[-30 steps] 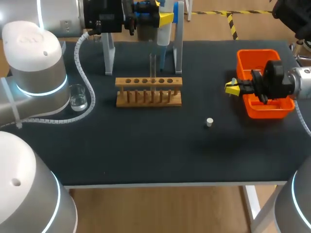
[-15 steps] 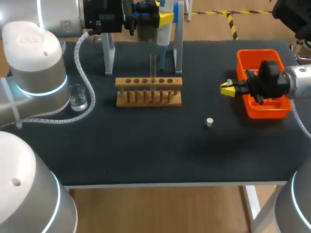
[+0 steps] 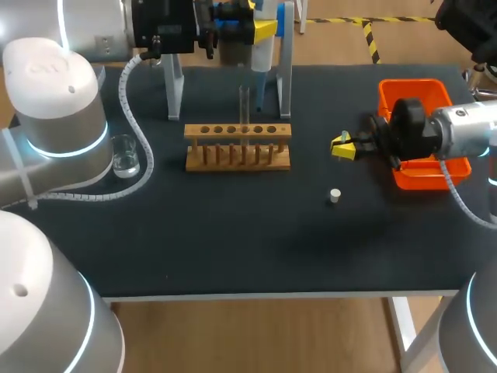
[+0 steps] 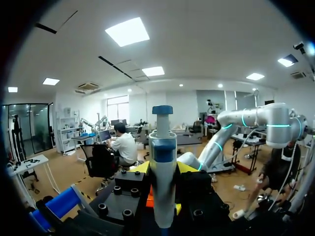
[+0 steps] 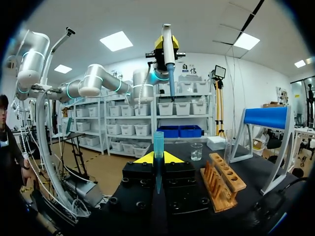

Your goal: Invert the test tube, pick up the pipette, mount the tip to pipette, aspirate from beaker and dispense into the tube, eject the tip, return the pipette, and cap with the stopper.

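Tube [image 3: 244, 105] stands in rack [image 3: 238, 146]. Left gripper [image 4: 162, 169] squeezed shut round pipette [image 4: 162, 142], high up behind rack. Right gripper [image 5: 157, 158] pinches blue tip [image 5: 158, 142], between rack and orange box [image 3: 404, 84]. Tip not on pipette yet. Left to do: push tip on, suck from beaker [image 3: 124, 153], squirt into tube, drop tip, put pipette back, cap. Stopper [image 3: 335, 195] lies on table [image 3: 233, 233]. Hard to see: pipette's bottom end, which way up tube is, how full beaker is.

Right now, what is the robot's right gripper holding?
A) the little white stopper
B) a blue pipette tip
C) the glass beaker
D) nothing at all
B: in the right wrist view the blue pipette tip stands upright, pinched between the two yellow tips of the right gripper.
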